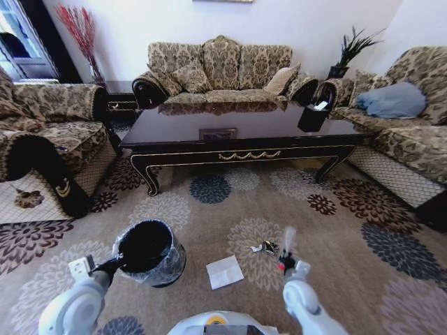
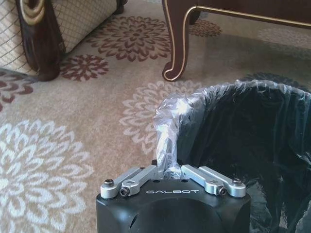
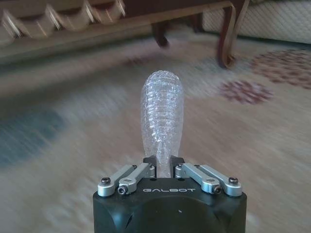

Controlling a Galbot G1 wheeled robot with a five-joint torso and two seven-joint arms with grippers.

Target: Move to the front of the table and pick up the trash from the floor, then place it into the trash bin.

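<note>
- Right gripper point(image 3: 164, 167) is clamped shut on the narrow end of a clear ribbed crushed plastic bottle point(image 3: 161, 114); in the head view this bottle point(image 1: 288, 241) stands up from the right gripper point(image 1: 287, 264), above the floral carpet point(image 1: 349, 230).
- Left gripper point(image 2: 167, 171) pinches the crinkly clear liner bag point(image 2: 167, 131) at the rim of the small round black trash bin point(image 2: 243, 141); its fingers are closed on the plastic.
- Long low dark glossy wooden table point(image 1: 237, 125) with gold scroll trim stands beyond, well apart from both grippers.
- Trash bin point(image 1: 148, 251) sits on the carpet to the robot's left of the held bottle, touching the left gripper point(image 1: 112, 265); judged, the bottle must travel leftward across the robot's front to reach the mouth.
- Bottle's long axis runs straight out from the right gripper, pointing toward the table.
- Flat white square paper sheet point(image 1: 224, 271) lies on the carpet between bin and right gripper, nearer the right arm.
- Count: one table, one bin, one bottle, one sheet, one cluster of small scraps point(image 1: 265, 247) just beside the right gripper; number of scraps unclear.
</note>
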